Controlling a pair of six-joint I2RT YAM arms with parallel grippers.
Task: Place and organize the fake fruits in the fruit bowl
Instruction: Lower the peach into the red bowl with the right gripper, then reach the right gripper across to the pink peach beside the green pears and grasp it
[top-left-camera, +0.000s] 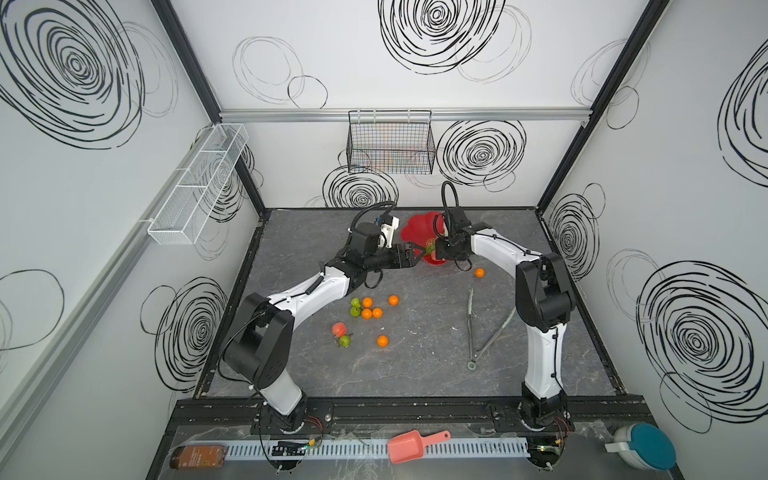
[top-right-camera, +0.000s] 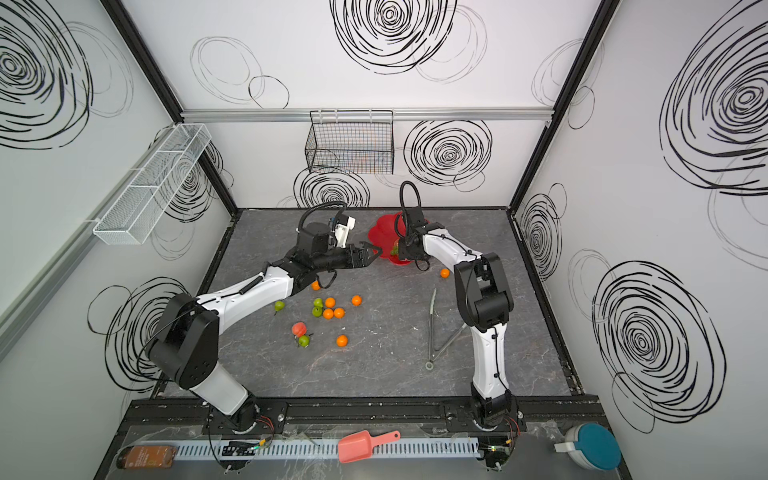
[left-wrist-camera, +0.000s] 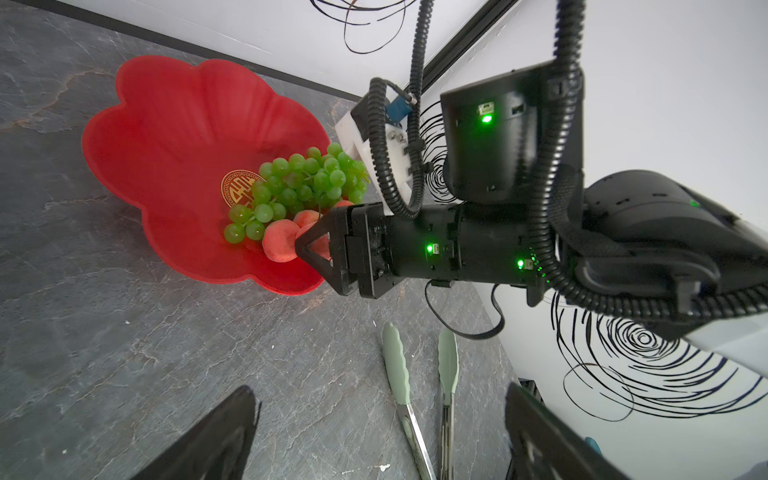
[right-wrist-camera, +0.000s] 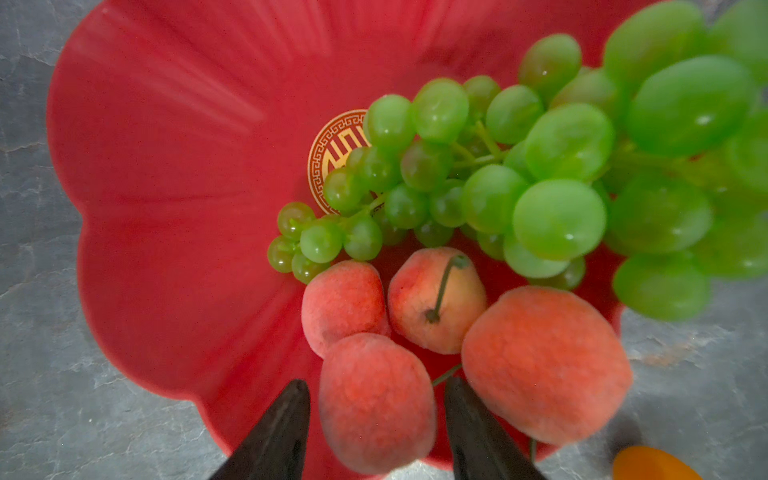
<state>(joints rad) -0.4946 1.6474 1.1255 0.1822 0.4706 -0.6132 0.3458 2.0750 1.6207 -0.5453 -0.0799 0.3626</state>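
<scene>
The red flower-shaped fruit bowl (top-left-camera: 415, 226) (left-wrist-camera: 166, 145) (right-wrist-camera: 166, 166) sits at the back of the table, holding a bunch of green grapes (right-wrist-camera: 498, 166) (left-wrist-camera: 299, 183) and several peaches (right-wrist-camera: 544, 361). My right gripper (right-wrist-camera: 377, 384) (top-left-camera: 436, 253) hangs over the bowl's near rim, open, its fingers flanking one peach (right-wrist-camera: 376, 419) with a gap on each side. My left gripper (left-wrist-camera: 380, 390) (top-left-camera: 417, 249) is wide open and empty just left of the bowl. Loose oranges (top-left-camera: 367, 302), green pears (top-left-camera: 355, 307) and one peach (top-left-camera: 339, 329) lie mid-table; another orange (top-left-camera: 479, 272) rests right of the bowl.
Metal tongs with green tips (top-left-camera: 482, 328) (left-wrist-camera: 399, 374) lie to the right of centre. A salmon-pink scoop (top-left-camera: 409, 445), a brown bottle (top-left-camera: 197, 456) and a teal-lidded container (top-left-camera: 642, 446) sit on the front ledge. A black wire basket (top-left-camera: 390, 143) hangs on the back wall.
</scene>
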